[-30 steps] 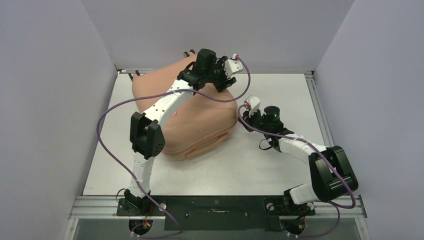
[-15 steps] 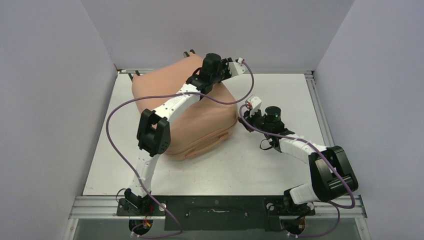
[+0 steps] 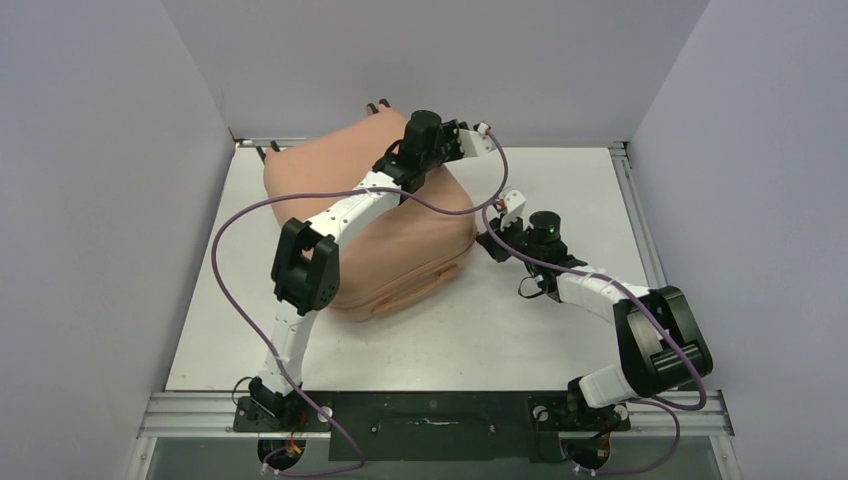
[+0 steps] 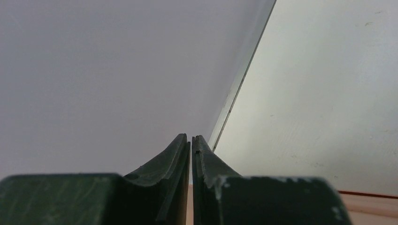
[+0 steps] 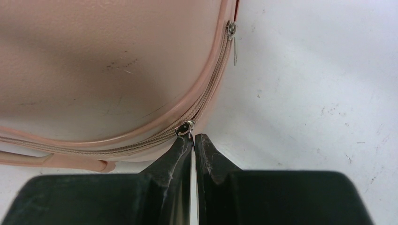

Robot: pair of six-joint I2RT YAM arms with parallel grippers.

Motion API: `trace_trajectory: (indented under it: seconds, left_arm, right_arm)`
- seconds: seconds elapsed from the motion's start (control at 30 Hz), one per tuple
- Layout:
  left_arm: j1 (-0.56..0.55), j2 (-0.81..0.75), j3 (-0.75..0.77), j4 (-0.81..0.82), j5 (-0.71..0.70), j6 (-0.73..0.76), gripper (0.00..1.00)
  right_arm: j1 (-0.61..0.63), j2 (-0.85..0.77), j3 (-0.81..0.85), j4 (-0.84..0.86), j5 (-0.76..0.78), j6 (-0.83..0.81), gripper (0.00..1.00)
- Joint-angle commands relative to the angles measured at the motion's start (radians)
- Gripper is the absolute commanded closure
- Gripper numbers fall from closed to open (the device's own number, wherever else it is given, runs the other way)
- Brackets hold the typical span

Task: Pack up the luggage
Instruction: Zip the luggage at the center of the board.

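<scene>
Pink shell: the luggage (image 3: 400, 250) lies shut and flat on the table (image 3: 560, 190), left of centre and toward the top of the overhead frame.
Right jaws: my right gripper (image 5: 192, 137) is pinched narrow at the lower centre of the right wrist frame. The tips are right against the zipper slider (image 5: 184, 127). A thin sliver between the pads reads as the pull tab (image 5: 191, 138), so I'm calling it held.
Left jaws: my left gripper (image 4: 191, 138) is closed to a hairline slit with nothing in it. It hangs over the case's far right corner, looking out at the wall (image 4: 94, 70) and bare table.
Zip track: the zip track (image 5: 209, 91) curves up from my slider, round the corner, to a second slider (image 5: 230, 29) at the upper right, whose pull dangles loose. Whether the teeth between the two are meshed, I can't tell.
Step in hand: by my reading, running this slider along the seam to finish closing the case.
Doing it well: pull along the track, not away from it, and swing my wrist with the curve so the tab stays square in the pads. Go slowly round the corner. The left would do best pressing on the lid so the case doesn't skate across the table.
Watch for: the tab is thin and could slip out if I jerk.
</scene>
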Motion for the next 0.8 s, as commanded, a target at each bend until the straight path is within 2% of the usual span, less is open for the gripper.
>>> trace_trajectory:
  seconds: [0.0, 0.13, 0.27, 0.3, 0.37, 0.57, 0.6, 0.7, 0.77]
  left_arm:
    - [0.016, 0.091, -0.094, -0.22, -0.07, -0.021, 0.89]
    - [0.016, 0.105, -0.093, -0.194, -0.111, -0.031, 0.89]
    - [0.013, 0.116, -0.097, -0.119, -0.163, -0.069, 0.48]
    - [0.013, 0.12, -0.09, -0.108, -0.171, -0.082, 0.42]
    - [0.013, 0.13, -0.072, -0.094, -0.187, -0.103, 0.4]
    - [0.012, 0.147, -0.058, -0.099, -0.194, -0.084, 0.43]
    - [0.01, 0.145, -0.069, -0.094, -0.201, -0.076, 0.46]
    - [0.004, 0.129, -0.112, -0.101, -0.193, -0.041, 0.74]
    - [0.005, 0.107, -0.129, -0.162, -0.146, -0.024, 0.93]
  right_arm:
    - [-0.053, 0.019, 0.093, 0.188, 0.137, 0.064, 0.95]
    - [-0.054, 0.024, 0.103, 0.193, 0.108, 0.093, 0.95]
    - [-0.057, 0.018, 0.092, 0.208, 0.064, 0.117, 0.95]
    - [-0.057, 0.016, 0.091, 0.207, 0.055, 0.12, 0.95]
    - [-0.057, 0.012, 0.091, 0.201, 0.045, 0.119, 0.95]
    - [-0.062, 0.0, 0.083, 0.195, 0.039, 0.111, 0.95]
    - [-0.063, 0.001, 0.083, 0.197, 0.037, 0.112, 0.95]
    - [-0.069, 0.006, 0.086, 0.201, 0.032, 0.12, 0.95]
    - [-0.08, 0.015, 0.092, 0.203, 0.031, 0.132, 0.95]
